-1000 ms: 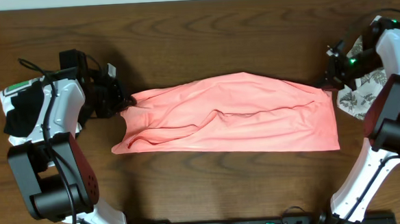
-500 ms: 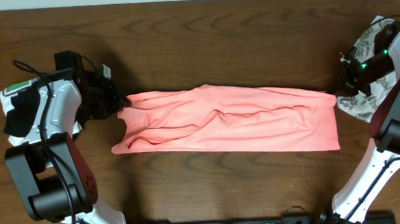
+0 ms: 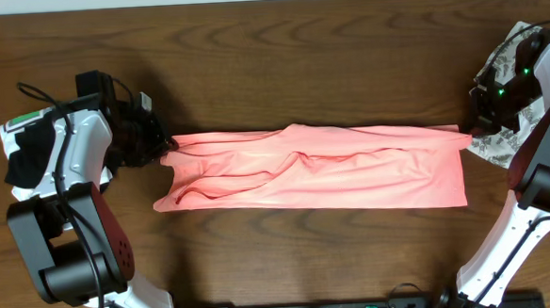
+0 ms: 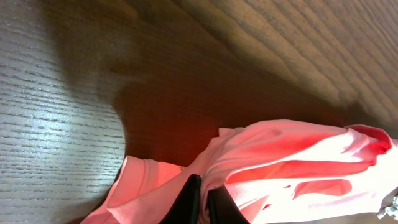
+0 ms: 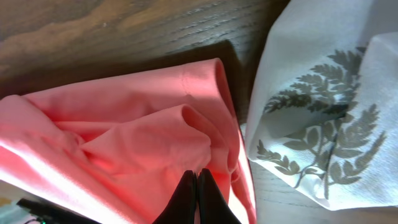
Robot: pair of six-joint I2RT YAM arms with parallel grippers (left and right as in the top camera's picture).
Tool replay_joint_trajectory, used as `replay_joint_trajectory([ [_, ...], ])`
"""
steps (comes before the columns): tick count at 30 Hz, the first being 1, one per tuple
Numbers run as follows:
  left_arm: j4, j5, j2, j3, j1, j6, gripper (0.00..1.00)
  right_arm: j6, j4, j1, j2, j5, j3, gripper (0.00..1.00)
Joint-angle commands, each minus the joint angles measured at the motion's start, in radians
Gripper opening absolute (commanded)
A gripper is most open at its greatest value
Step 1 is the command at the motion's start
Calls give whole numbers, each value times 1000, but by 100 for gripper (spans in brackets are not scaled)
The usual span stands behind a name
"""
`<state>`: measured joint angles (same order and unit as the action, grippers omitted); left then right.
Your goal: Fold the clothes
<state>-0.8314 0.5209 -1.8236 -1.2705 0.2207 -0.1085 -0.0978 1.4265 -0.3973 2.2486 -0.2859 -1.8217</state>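
The salmon-pink T-shirt (image 3: pixel 323 170) lies stretched in a long band across the middle of the table. My left gripper (image 3: pixel 164 146) is shut on its left upper corner; the left wrist view shows pink cloth (image 4: pixel 292 168) pinched between the black fingers (image 4: pixel 189 202). My right gripper (image 3: pixel 469 130) is shut on the right upper corner; the right wrist view shows the fingers (image 5: pixel 186 199) closed in pink cloth (image 5: pixel 124 137). The white leaf-print garment (image 3: pixel 503 95) lies under the right arm and shows in the right wrist view (image 5: pixel 323 118). The black-and-white bundle (image 3: pixel 25 148) lies at the far left.
The dark wood table (image 3: pixel 279 59) runs to a pale far edge at the top. Both arm bases stand at the near corners, left (image 3: pixel 73 249) and right (image 3: pixel 531 188).
Both grippers pulled apart, the right one further right. The shirt's raised upper edge has dropped and drawn taut into a nearly straight line between them.
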Motion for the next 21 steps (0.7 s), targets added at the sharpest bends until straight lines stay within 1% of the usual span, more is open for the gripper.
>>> replay_joint_trajectory([
  [1,-6,-18,11,-9,5,-9,6,15,-2,-2,-32,49,12,2],
  [6,-23,-18,11,-9,5,-8,6,3,-3,-2,-32,51,44,4],
  [11,-47,-68,11,-9,5,-8,6,3,-30,-2,-32,51,84,7],
  [15,-63,-70,11,-9,5,-8,6,3,-50,-2,-32,51,108,10],
  [16,-65,-70,11,-9,5,-8,6,3,-54,-2,-32,51,111,11],
  [18,-66,-70,11,-9,5,-8,7,3,-55,-2,-32,51,111,19],
  [21,-69,-70,11,-9,5,-8,7,4,-66,-3,-32,63,111,25],
])
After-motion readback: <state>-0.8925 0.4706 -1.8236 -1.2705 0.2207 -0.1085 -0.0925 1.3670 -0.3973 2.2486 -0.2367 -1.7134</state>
